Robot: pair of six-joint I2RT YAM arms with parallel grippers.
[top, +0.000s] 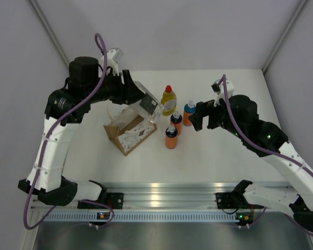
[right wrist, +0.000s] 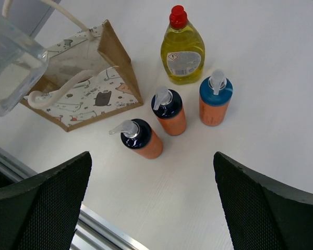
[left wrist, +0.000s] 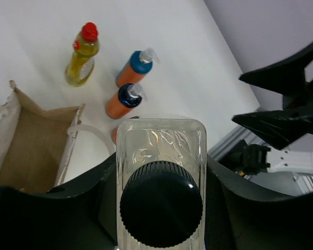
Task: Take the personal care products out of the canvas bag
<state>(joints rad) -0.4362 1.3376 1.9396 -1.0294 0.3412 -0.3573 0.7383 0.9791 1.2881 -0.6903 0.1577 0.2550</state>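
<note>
The left pincer (left wrist: pixel 161 190), partly closed on the clear dark-capped bottle (left wrist: pixel 160 148) aloft beside the canvas bag (top: pixel 129 134), could topple the nearby orange pump bottles (right wrist: pixel 170 113) if it sets down too close.

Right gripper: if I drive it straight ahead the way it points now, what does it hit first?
Most likely the nearest dark-capped orange bottle, just ahead of the right gripper; depth is unclear, so it might pass above it.
</note>
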